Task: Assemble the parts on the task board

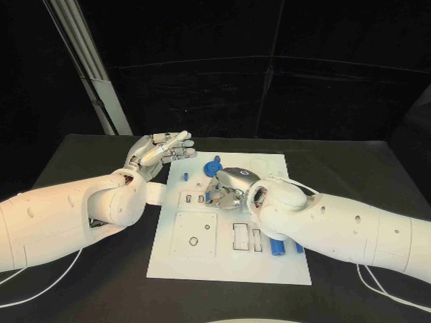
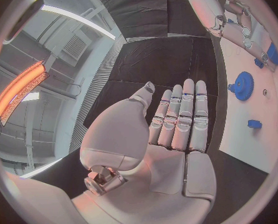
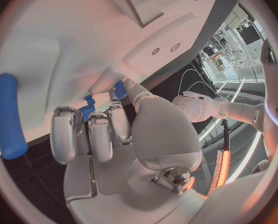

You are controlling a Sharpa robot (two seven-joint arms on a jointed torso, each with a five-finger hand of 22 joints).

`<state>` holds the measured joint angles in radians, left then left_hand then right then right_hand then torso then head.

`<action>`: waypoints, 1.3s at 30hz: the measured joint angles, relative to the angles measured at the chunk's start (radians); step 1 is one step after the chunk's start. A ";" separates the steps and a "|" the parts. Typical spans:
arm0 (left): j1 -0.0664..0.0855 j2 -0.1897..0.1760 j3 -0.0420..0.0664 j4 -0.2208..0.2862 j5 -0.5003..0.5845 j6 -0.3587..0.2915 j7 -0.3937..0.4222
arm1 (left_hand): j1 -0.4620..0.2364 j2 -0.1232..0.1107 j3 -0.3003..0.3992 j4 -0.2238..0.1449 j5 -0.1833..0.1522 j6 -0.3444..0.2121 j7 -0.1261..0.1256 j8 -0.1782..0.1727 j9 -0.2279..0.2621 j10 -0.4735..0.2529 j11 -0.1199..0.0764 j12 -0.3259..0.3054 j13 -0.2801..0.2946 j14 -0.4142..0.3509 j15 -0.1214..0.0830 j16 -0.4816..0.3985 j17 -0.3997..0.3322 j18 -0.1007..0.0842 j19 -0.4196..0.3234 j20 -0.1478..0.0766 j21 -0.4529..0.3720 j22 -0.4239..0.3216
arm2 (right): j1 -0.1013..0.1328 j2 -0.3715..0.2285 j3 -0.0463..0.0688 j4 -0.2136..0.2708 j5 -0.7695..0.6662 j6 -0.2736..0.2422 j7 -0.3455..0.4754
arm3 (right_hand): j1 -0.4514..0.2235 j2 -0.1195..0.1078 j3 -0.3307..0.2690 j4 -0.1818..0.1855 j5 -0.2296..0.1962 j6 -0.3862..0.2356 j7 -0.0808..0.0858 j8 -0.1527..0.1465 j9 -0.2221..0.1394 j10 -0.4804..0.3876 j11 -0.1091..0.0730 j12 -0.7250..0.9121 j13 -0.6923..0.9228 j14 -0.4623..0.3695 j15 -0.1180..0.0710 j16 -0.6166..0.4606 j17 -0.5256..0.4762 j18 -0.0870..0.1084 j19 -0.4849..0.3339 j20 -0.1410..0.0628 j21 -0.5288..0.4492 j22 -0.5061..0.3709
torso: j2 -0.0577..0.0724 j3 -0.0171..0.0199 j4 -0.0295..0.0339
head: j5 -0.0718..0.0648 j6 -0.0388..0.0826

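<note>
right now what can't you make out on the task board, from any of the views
- Head view: the right hand covers the blue part it works on; how that part sits on the task board is hidden.
- Right wrist view: curled fingers hide most of that small blue part, so its shape is unclear.
- Left wrist view: the blue gear shows, but the picture's rim cuts the board off beyond it.

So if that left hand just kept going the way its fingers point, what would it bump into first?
Probably nothing nearby. The left hand is open, fingers aimed past the task board corner; the blue gear lies off to the side. Only bare table seems ahead, though depth is unclear.
</note>
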<state>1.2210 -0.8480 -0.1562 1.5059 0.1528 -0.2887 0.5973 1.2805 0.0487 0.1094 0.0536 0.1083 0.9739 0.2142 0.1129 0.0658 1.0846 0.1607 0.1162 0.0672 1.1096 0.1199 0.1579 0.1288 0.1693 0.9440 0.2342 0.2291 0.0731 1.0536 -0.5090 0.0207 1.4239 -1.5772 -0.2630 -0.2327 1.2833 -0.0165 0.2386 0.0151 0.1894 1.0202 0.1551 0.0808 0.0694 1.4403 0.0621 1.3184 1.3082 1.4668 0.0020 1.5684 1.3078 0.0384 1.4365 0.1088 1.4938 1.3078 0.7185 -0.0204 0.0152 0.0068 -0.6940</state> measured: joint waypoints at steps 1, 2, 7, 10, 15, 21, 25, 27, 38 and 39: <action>0.000 0.000 0.000 0.000 0.000 0.000 0.000 | 0.000 0.000 0.000 0.000 0.000 0.000 0.000 0.000 0.000 0.000 0.000 0.000 0.000 0.000 0.000 0.000 0.000 0.000 0.000 0.000 0.000 0.000 | 0.000 0.000 0.000 0.000 -0.001 0.000 -0.001 | -0.002 -0.002 0.000 0.000 0.000 -0.001 0.001 0.000 0.000 -0.002 0.002 -0.002 0.000 0.000 0.000 0.000 0.000 0.000 0.000 0.000 0.000 0.000 | 0.000 0.0000 0.0001 | -0.001 0.000; 0.000 0.000 0.000 0.000 0.000 0.000 0.000 | 0.000 0.000 0.000 0.000 0.000 0.000 0.000 0.000 0.000 0.000 0.000 0.000 0.000 0.000 0.000 0.000 0.000 0.000 0.000 0.000 0.000 0.000 | 0.000 0.000 0.000 0.000 -0.002 0.000 -0.002 | -0.002 -0.002 0.000 0.000 0.000 -0.002 0.002 -0.004 0.000 -0.002 0.002 -0.003 0.000 0.000 0.000 0.000 0.000 0.000 -0.002 0.002 0.000 0.000 | 0.000 0.0000 0.0000 | -0.001 0.000; 0.000 0.000 0.000 0.000 0.000 0.001 -0.001 | 0.000 0.000 0.000 0.000 0.000 0.000 0.000 0.000 0.000 0.000 0.000 0.000 0.000 0.000 0.000 0.000 0.000 0.000 0.000 0.000 0.000 0.000 | 0.000 0.001 0.000 0.000 -0.006 0.000 -0.008 | -0.007 -0.015 0.000 0.000 0.000 -0.014 0.007 -0.006 0.000 -0.006 0.006 -0.011 0.000 0.000 0.000 0.000 0.000 0.000 -0.004 0.004 -0.004 0.000 | 0.000 0.0002 0.0001 | -0.002 0.000; 0.000 0.000 0.000 0.001 0.000 0.002 -0.001 | 0.000 0.000 0.000 0.000 0.000 0.000 0.000 0.000 0.000 0.000 0.000 0.000 0.000 0.000 0.000 0.000 0.000 0.000 0.000 0.000 0.000 0.000 | 0.000 0.002 0.000 0.000 -0.008 0.000 -0.010 | -0.011 -0.019 0.000 0.000 -0.004 -0.021 0.008 -0.011 0.000 -0.010 0.010 -0.015 0.000 -0.003 0.004 0.000 0.000 0.000 -0.007 0.007 -0.004 0.000 | 0.000 0.0003 0.0001 | -0.002 0.000; 0.000 0.000 0.000 0.001 0.000 0.003 -0.002 | 0.000 0.000 0.000 0.000 0.000 0.000 0.000 -0.004 0.000 0.000 0.000 0.000 0.000 0.000 0.000 0.000 0.000 0.000 0.000 0.000 0.000 0.000 | 0.000 0.003 0.000 0.000 -0.010 -0.001 -0.013 | -0.019 -0.027 -0.009 0.009 -0.018 -0.032 0.009 -0.012 -0.001 -0.013 0.013 -0.021 0.000 0.000 0.007 0.000 0.000 0.000 -0.011 0.011 -0.008 0.000 | 0.000 0.0004 0.0001 | -0.002 0.000; 0.000 0.000 0.000 0.001 0.000 0.005 -0.003 | 0.000 0.000 0.000 0.000 0.000 0.000 0.000 -0.004 0.000 0.000 0.000 0.000 0.000 0.000 0.000 0.000 0.000 0.000 0.000 0.000 0.000 0.000 | 0.000 0.002 -0.001 0.000 -0.012 -0.005 -0.017 | -0.043 -0.051 -0.030 0.030 -0.026 -0.039 0.010 -0.012 -0.001 -0.013 0.013 -0.026 0.000 0.000 0.007 0.000 0.000 0.000 -0.011 0.011 -0.011 0.000 | 0.000 0.0006 0.0001 | -0.002 0.000; 0.000 -0.001 0.000 0.001 0.000 0.005 -0.003 | 0.000 0.000 0.000 0.000 0.000 0.000 0.000 -0.004 0.000 0.000 0.000 0.000 0.000 0.000 0.000 0.000 0.000 0.000 0.000 0.000 0.000 0.000 | -0.002 0.001 -0.002 0.001 -0.013 -0.017 -0.021 | -0.071 -0.064 -0.062 0.053 -0.026 -0.054 0.010 -0.012 0.001 -0.017 0.017 -0.034 0.000 -0.003 0.011 0.000 0.000 0.000 -0.014 0.014 -0.012 0.000 | 0.000 0.0006 0.0001 | -0.001 0.000; 0.000 -0.001 0.000 0.001 0.000 0.006 -0.004 | 0.000 0.000 0.000 0.000 0.000 0.000 0.000 -0.004 0.000 0.000 0.000 0.000 0.000 0.000 0.000 0.000 0.000 0.000 0.000 0.000 0.000 0.000 | -0.004 0.000 -0.003 0.003 -0.013 -0.025 -0.022 | -0.080 -0.072 -0.080 0.062 -0.026 -0.064 0.013 -0.011 0.003 -0.020 0.020 -0.040 0.000 -0.003 0.011 0.000 0.000 0.000 -0.014 0.014 -0.012 0.000 | 0.000 0.0008 0.0001 | -0.001 0.000; 0.000 -0.002 0.000 -0.002 -0.005 0.007 -0.011 | 0.000 0.000 0.014 -0.014 0.000 0.017 -0.016 -0.012 0.000 0.039 -0.023 -0.012 0.002 0.157 -0.044 0.063 0.052 0.000 0.122 -0.043 0.050 0.020 | -0.009 -0.075 -0.001 0.069 0.041 -0.164 0.105 | -0.056 -0.059 -0.122 0.077 0.006 -0.104 0.023 -0.011 0.000 -0.057 0.027 -0.093 -0.015 -0.004 0.018 0.000 0.000 0.016 -0.056 0.023 -0.046 -0.039 | -0.002 0.0022 -0.0014 | 0.001 0.002; 0.000 -0.003 0.000 -0.003 -0.010 0.007 -0.015 | -0.001 -0.001 0.014 -0.014 0.000 0.023 -0.023 -0.012 0.000 0.062 -0.031 -0.007 0.005 0.192 -0.055 0.083 0.067 0.000 0.148 -0.054 0.065 0.026 | -0.009 -0.097 0.006 0.082 0.063 -0.180 0.141 | -0.053 -0.059 -0.125 0.074 0.006 -0.104 0.023 -0.011 0.000 -0.065 0.029 -0.101 -0.022 -0.004 0.018 0.000 0.000 0.016 -0.061 0.025 -0.050 -0.046 | -0.002 0.0023 -0.0019 | 0.001 0.002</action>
<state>1.2210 -0.8506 -0.1563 1.5029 0.1423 -0.2820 0.5820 1.2791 0.0474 0.1232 0.0398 0.1083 0.9970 0.1911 0.1014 0.0658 1.1467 0.1298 0.1095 0.0726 1.3016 0.0653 0.2406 0.1961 0.1691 1.0919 0.1803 0.2941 0.0990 1.0449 -0.6065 0.0263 1.5064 -1.5146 -0.4429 -0.0921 1.2299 -0.0759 0.1135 0.0889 0.1954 0.9160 0.1780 0.0694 0.0695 1.3753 0.0910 1.2175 1.2866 1.4633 0.0198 1.5683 1.3075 0.0546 1.3752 0.1341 1.4435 1.2615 0.7167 -0.0181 0.0133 0.0079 -0.6920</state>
